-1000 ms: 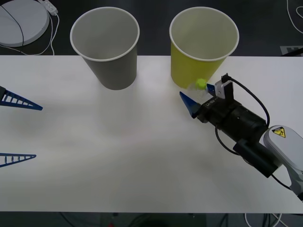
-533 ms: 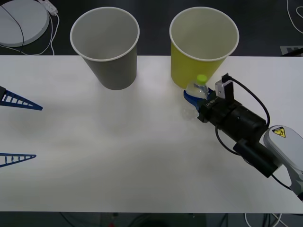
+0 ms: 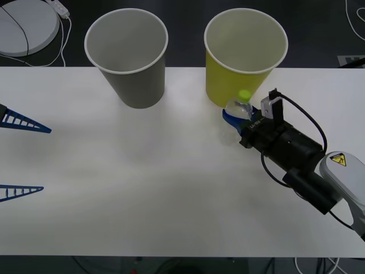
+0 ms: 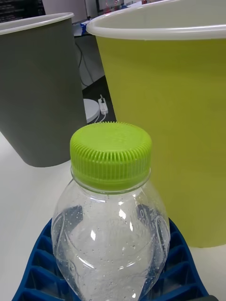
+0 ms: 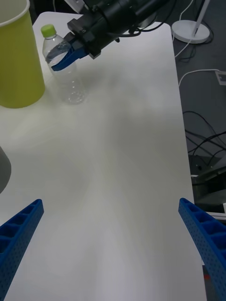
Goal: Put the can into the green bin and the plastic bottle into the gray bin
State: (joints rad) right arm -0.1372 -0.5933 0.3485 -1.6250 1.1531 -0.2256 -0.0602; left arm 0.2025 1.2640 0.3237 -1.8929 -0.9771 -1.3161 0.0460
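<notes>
The plastic bottle point(image 3: 236, 108), clear with a lime-green cap, stands upright on the white table right beside the green bin point(image 3: 242, 63). My right gripper point(image 3: 232, 115) is shut on the bottle's upper body; its blue fingers point(image 4: 37, 268) hug the bottle point(image 4: 110, 235) just below the cap. From the left wrist view the bottle point(image 5: 66, 75) is held by the right gripper point(image 5: 63, 56) next to the green bin point(image 5: 16, 61). The gray bin point(image 3: 128, 63) stands farther left at the table's back. My left gripper point(image 3: 34, 158) waits open at the left edge. The can is out of view.
Both bins stand at the table's point(image 3: 142, 194) far edge. A white round disc point(image 3: 23, 23) with a cable lies on the dark floor behind, at the back left. Cables and a white lamp base point(image 5: 190, 30) lie on the floor past the table's right edge.
The right gripper's fingers, open around the bottle a second ago, have shut on it. The bottle's cap has shifted slightly up in the front view. The left arm has stayed still.
</notes>
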